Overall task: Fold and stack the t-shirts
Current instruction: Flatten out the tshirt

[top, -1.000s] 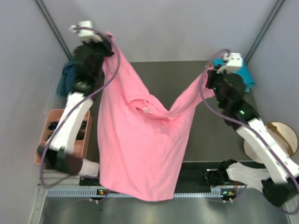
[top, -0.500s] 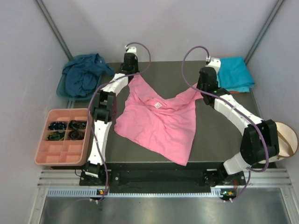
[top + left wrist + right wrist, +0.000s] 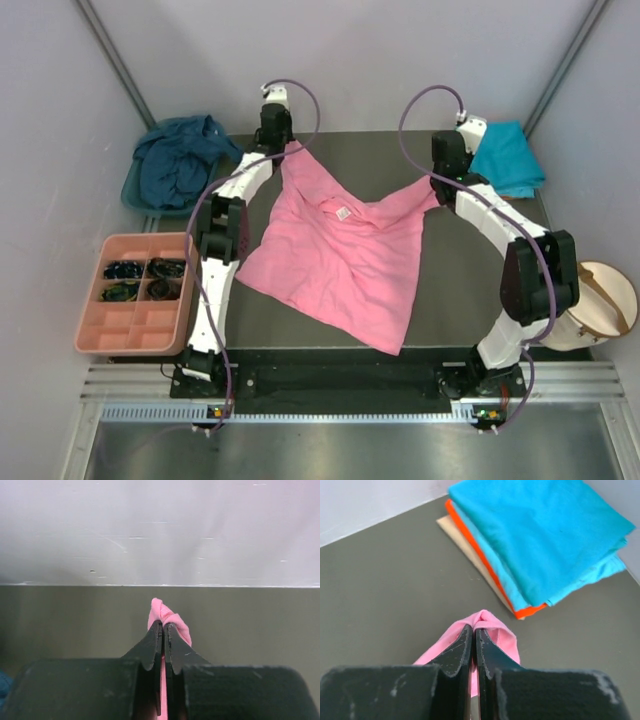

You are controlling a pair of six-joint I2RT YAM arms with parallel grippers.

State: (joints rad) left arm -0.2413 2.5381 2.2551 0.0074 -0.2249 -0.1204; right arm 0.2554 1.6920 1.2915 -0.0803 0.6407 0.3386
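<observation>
The turquoise t-shirt [image 3: 505, 160] and orange t-shirt [image 3: 522, 613] lie folded and stacked at the tabletop's [image 3: 460, 290] far right corner. The pink t-shirt [image 3: 340, 270] lies unfolded mid-tabletop, its far corners pinched in the jaws of the left gripper [image 3: 163, 625] and right gripper [image 3: 474, 629]. The navy t-shirt [image 3: 175, 160] lies crumpled beyond the tabletop's far left corner.

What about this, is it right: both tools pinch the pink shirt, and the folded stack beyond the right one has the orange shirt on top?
Not quite. The turquoise shirt is on top of that stack, and the orange shirt lies under it, as the right wrist view shows. The left tool and right tool do pinch the pink shirt.
</observation>
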